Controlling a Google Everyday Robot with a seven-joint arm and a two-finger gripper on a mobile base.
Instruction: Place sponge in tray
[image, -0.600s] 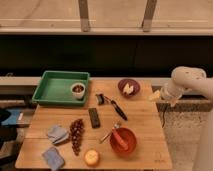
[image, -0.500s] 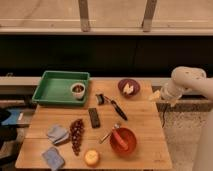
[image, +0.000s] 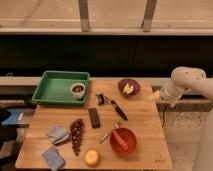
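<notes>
Two blue-grey soft pads lie at the table's front left. One (image: 57, 134) is beside the grapes and the other (image: 53, 158) is near the front edge. I cannot tell which is the sponge. The green tray (image: 51, 89) sits at the back left with a small white cup (image: 78, 90) in its right end. My white arm (image: 184, 81) reaches in from the right. The gripper (image: 156, 95) hangs at the table's right edge, far from the pads and the tray.
A purple bowl with pale pieces (image: 129, 87) stands at the back right. A black-handled tool (image: 114, 106), a dark bar (image: 94, 117), grapes (image: 76, 136), a spoon (image: 109, 133), a red bowl (image: 123, 140) and an orange fruit (image: 91, 157) lie mid-table and front.
</notes>
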